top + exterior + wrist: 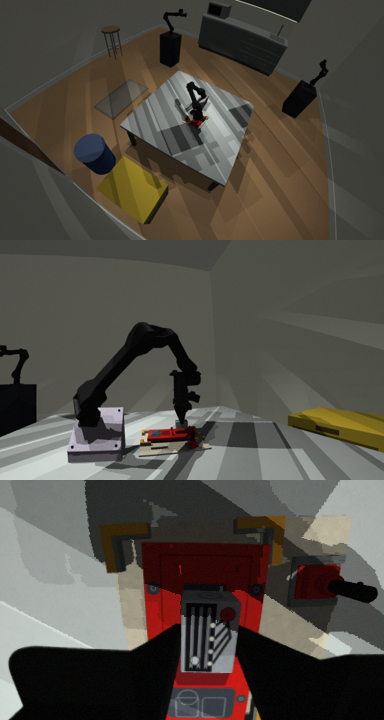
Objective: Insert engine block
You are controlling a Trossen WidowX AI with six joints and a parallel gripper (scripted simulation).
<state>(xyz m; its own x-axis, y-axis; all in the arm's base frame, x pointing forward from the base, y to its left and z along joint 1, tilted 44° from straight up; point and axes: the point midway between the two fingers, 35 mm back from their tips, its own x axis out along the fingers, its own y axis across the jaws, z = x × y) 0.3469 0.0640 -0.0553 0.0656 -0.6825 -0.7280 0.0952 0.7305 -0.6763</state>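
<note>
The grey engine block is grasped between the two black fingers of the gripper, which is clenched on its sides. The engine block is held directly over the red car body, near that body's dark recessed opening. In the exterior view the block is seen just above the car body, at the end farther from the arm's base; whether the two are touching cannot be told. The car body is laid flat on a beige plate, which rests on the striped bench just beside the base. Orange corner brackets are set around the far end of the car body. A small red fixture with a black peg is placed on the plate beside the car body.
</note>
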